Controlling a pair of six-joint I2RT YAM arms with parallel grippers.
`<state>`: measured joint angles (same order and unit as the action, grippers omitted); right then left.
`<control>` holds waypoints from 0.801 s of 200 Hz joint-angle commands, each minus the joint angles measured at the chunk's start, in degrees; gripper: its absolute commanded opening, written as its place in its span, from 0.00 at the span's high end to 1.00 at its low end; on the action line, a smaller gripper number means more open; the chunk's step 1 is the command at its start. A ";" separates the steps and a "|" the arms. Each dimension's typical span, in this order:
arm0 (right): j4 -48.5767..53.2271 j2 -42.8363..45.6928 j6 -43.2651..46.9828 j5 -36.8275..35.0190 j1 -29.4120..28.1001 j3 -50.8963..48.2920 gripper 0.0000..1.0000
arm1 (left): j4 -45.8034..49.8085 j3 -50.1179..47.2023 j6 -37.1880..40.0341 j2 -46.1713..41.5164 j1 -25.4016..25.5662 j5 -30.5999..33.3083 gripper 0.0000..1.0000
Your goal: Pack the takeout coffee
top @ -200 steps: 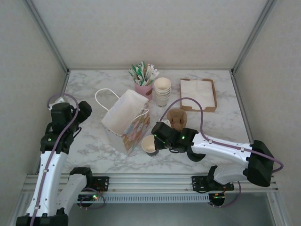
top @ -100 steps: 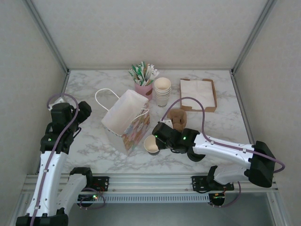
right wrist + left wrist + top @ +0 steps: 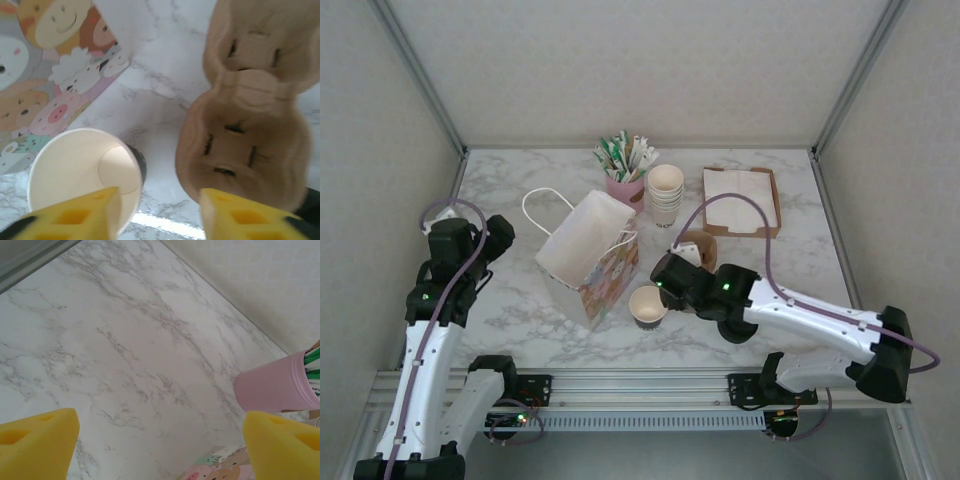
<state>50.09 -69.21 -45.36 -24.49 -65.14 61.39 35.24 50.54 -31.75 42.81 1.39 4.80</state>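
The right hand point(image 3: 159, 196) stands about half open: its two yellow fingers point(image 3: 75, 217) are clearly apart, and the gap between them shows in the wrist view the marble tabletop point(image 3: 160, 100) and the right edge of the takeout coffee cup point(image 3: 75, 170). The hand clamps nothing. The finger at the lower left of that frame covers the near rim of the cup, and I cannot tell if it touches the rim or only hangs over it. The other finger is well apart from the cup, in front of the brown pulp cup carrier point(image 3: 250, 125). In the top view the cup point(image 3: 648, 303) is just beside the right hand point(image 3: 667, 287), at its lower left, and just right of the paper bag point(image 3: 585, 255) printed with cartoon animals. The cup stands upright on the tabletop, its long axis vertical and its mouth pointing up toward the camera. The mouth is open, so the pale inside and the round bottom are seen. A dark crescent shows at the cup's right side in the wrist view; I cannot tell if it is a lid or a shadow. The left hand point(image 3: 160, 415) is wide open and holds nothing. It is at the left side of the top view point(image 3: 495, 237), well apart from the cup, with a pink cup point(image 3: 275, 385) at the right edge of its own frame.
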 commanded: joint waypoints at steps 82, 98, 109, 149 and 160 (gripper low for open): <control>23.01 15.26 -21.86 0.01 16.74 -7.57 0.07 | 0.54 0.41 -1.31 0.73 -0.51 -3.45 0.15; 22.06 15.51 -22.75 2.35 19.49 -9.84 0.11 | 0.02 0.10 -1.65 0.79 -0.55 -4.43 0.15; 20.88 15.39 -22.99 4.19 21.00 -11.61 0.11 | -0.03 0.16 -1.65 1.03 -0.51 -4.92 0.15; 18.93 13.23 -23.36 9.02 25.86 -15.91 0.10 | 0.22 0.36 -1.82 1.54 -0.51 -5.59 0.15; 17.79 13.48 -23.71 10.25 26.62 -17.45 0.09 | 0.19 0.34 -1.91 1.49 -0.57 -5.68 0.15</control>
<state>69.21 -55.55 -66.98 -17.98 -40.40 46.59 35.22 50.54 -32.84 44.49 1.39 0.47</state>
